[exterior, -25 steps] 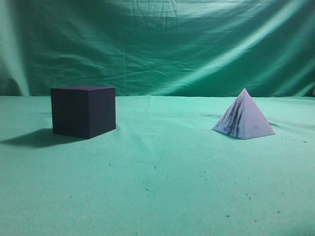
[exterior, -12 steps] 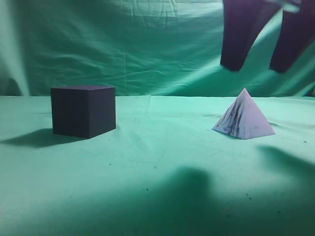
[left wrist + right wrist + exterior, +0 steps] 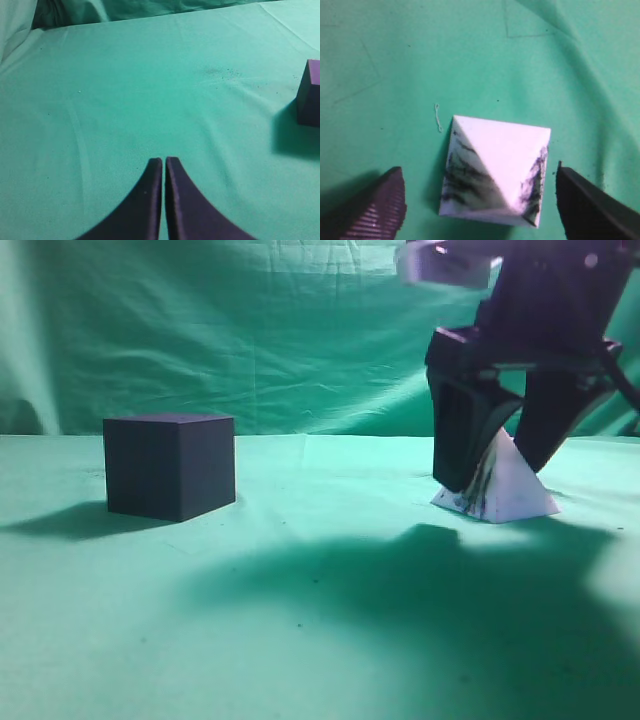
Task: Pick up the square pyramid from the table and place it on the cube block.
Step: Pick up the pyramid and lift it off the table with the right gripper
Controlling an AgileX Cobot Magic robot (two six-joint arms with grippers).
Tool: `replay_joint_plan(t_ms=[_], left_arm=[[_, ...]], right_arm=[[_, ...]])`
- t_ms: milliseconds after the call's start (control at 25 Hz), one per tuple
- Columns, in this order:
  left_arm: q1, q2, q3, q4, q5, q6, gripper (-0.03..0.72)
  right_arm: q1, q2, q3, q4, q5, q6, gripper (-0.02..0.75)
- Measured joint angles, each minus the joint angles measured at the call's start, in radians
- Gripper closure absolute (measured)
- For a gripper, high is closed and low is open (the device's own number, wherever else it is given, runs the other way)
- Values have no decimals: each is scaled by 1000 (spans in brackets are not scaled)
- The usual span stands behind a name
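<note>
- Now the right claw had come down from above the scene to straddle the small white-lilac square pyramid with dark streaks; its fingers stood wide, one on either side, not visibly gripping.
- That change suggested the grasp was about to begin — the pyramid sat on the green cloth-covered table, not lifted.
- Meanwhile the solid dark navy cube block stood well apart to the left, its top bare.
- Elsewhere, the left claw hung pressed together, holding nothing.
- No containers appeared anywhere in view.
</note>
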Motion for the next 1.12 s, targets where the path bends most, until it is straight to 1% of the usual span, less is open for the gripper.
replay_joint_plan(t_ms=[360, 400, 600, 720, 760, 800, 840, 880, 1040, 1120], left_arm=[[0, 0, 0, 0, 0, 0, 688], [0, 0, 0, 0, 0, 0, 688], [0, 0, 0, 0, 0, 0, 688], [0, 0, 0, 0, 0, 0, 688], [0, 0, 0, 0, 0, 0, 688], [0, 0, 0, 0, 0, 0, 688], [0, 0, 0, 0, 0, 0, 688], [0, 0, 0, 0, 0, 0, 688], [0, 0, 0, 0, 0, 0, 688], [0, 0, 0, 0, 0, 0, 688]], right_arm=[[0, 74, -2, -10, -75, 0, 146], [0, 76, -4, -10, -77, 0, 197], [0, 88, -13, -5, -85, 3, 198], [0, 89, -14, 1, -85, 6, 316], [0, 89, -15, 1, -81, 6, 337], [0, 89, -21, 1, -70, 6, 326], [0, 89, -26, 1, -59, 6, 373], [0, 89, -34, -1, -48, 6, 363], [0, 101, -81, -3, 23, 7, 363], [7, 107, -120, -15, 97, 8, 363]])
